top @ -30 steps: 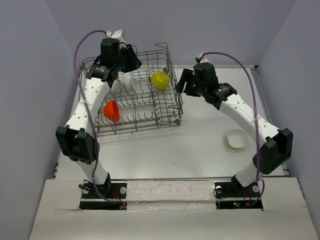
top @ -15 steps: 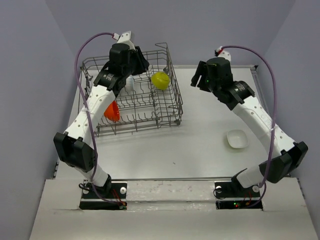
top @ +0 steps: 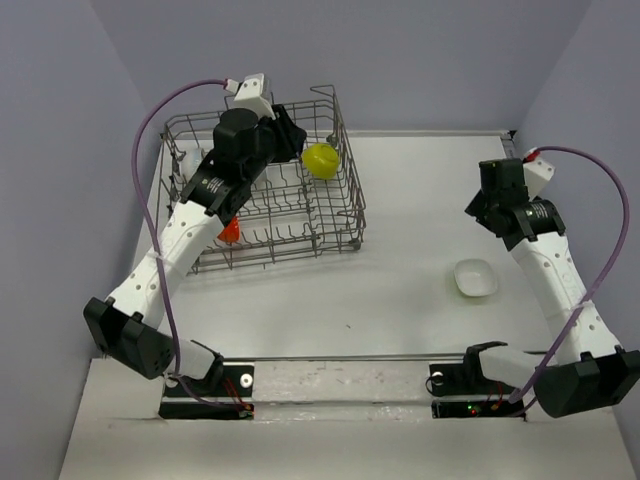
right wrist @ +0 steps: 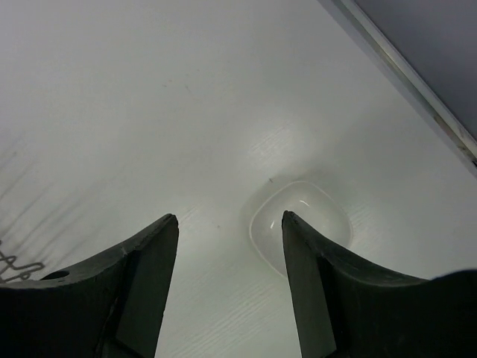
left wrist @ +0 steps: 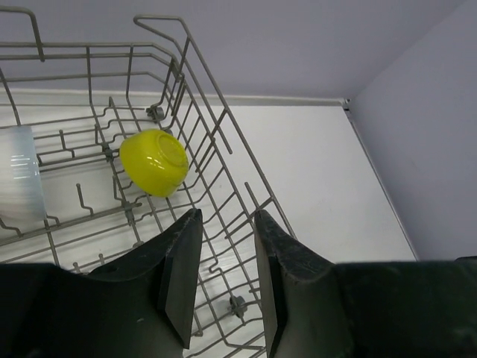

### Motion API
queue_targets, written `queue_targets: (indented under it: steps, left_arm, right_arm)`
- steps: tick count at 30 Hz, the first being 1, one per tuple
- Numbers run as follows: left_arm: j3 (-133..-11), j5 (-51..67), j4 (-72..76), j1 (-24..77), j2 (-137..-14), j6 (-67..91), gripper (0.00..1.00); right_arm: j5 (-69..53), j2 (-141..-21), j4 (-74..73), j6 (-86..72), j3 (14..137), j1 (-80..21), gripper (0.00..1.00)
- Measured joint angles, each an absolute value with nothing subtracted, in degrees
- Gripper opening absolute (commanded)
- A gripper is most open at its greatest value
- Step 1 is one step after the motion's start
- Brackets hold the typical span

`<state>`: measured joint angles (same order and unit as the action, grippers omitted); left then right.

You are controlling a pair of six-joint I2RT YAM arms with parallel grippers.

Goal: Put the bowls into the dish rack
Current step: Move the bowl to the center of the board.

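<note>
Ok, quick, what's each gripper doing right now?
Left gripper: open, empty, above the dish rack.
Right gripper: open, empty, above the table near the white bowl.

Dish rack (top: 340, 215) sits at the table's (top: 400, 300) far-left corner. One bowl (top: 320, 160) inside it, at the rack's far-right part. Second bowl (top: 229, 232) at its near-left, partly under the left arm (top: 185, 235). Third bowl (top: 474, 277) on the table near the right edge, well apart from the rack. Left gripper (left wrist: 226, 216) over the rack; right gripper (right wrist: 229, 218) over the table's right side, behind the third bowl.
</note>
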<state>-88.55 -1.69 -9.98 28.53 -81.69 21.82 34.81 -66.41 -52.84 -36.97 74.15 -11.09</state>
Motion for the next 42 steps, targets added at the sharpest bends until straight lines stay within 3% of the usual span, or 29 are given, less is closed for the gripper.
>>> queue_targets:
  steps: [17,42]
  left_arm:
    - [-82.08,-1.52,-2.72,28.56,-75.29,19.73,0.47]
    - [-80.23,-0.4,0.27,28.45,-75.31,19.75,0.49]
  right_arm:
    - [20.73,-73.21,-51.86,-35.88,60.45,9.32,0.52]
    - [12.91,-71.7,-49.04,-34.89,51.57,15.73,0.53]
